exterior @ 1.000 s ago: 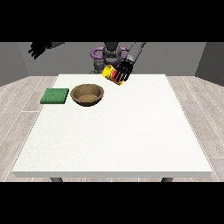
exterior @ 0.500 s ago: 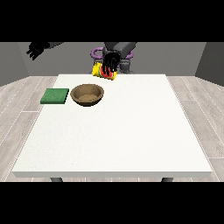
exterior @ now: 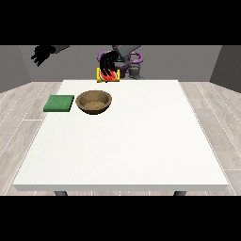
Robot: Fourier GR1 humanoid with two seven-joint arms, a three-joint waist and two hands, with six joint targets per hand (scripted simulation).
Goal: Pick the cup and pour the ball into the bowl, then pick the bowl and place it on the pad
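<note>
The hand at the view's right [exterior: 109,64] holds the tipped cup [exterior: 108,76] above the bowl [exterior: 94,101].

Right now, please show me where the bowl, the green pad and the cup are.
bowl [exterior: 94,102]: front view, inner bottom.
green pad [exterior: 59,103]: front view, middle of top face.
cup [exterior: 100,75]: front view, yellow side at the left edge.

a large white table [exterior: 141,141] stands on a grey plank floor [exterior: 19,108] before grey walls.
</note>
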